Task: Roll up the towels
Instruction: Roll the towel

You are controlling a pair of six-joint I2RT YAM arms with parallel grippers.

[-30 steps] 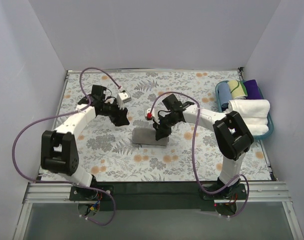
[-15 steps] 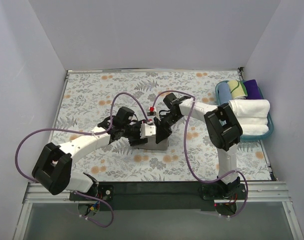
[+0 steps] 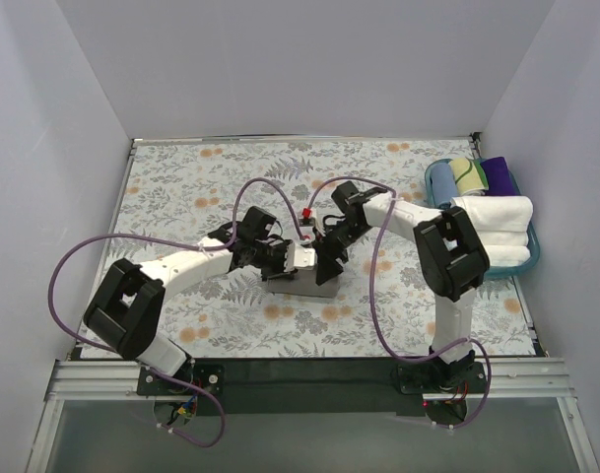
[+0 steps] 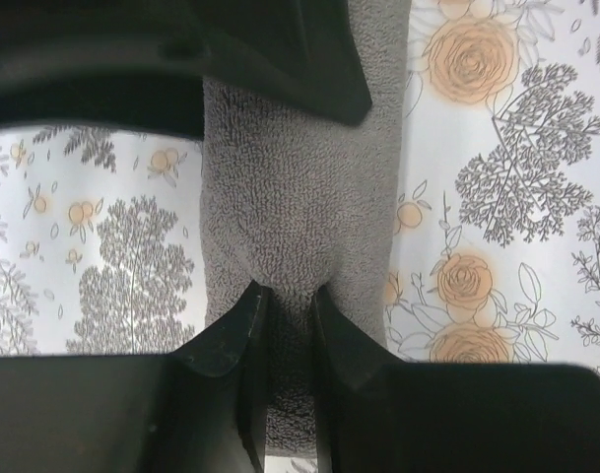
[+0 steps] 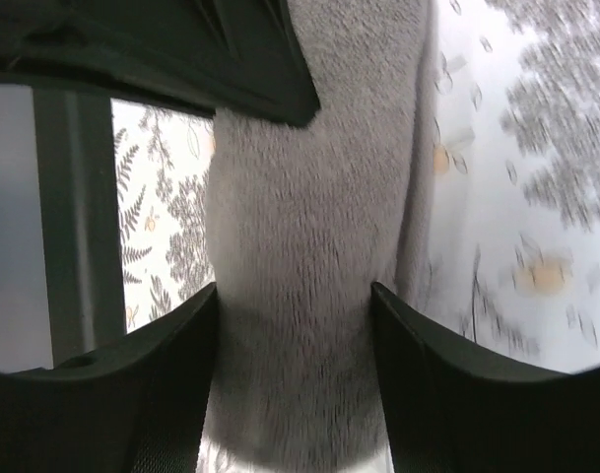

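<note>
Left side first: in the overhead view the left fingers [image 3: 277, 260] are down at the left end of the grey towel [image 3: 298, 289], which lies mid-frame on the flowery desk [image 3: 181, 177]. The left wrist cam shows it much better. The left fingers [image 4: 235, 345] are squeezed down to a narrow gap with a little ridge of the grey towel [image 4: 300, 197] pinched between the tips, and the rest of the cloth runs up the middle of the frame.

Just to the right, the right fingers [image 3: 329, 266] are on the same towel, so close to the left ones they almost touch. In the right wrist view the right fingers [image 5: 152, 374] sit a good bit wider, with a fat bunch of the grey towel [image 5: 309, 197] filling the whole gap and touching both sides.

Only the overhead view catches the far right: a teal basket [image 3: 430, 187] by the wall with rolled towels [image 3: 492, 212] in it, including white and purple ones.
</note>
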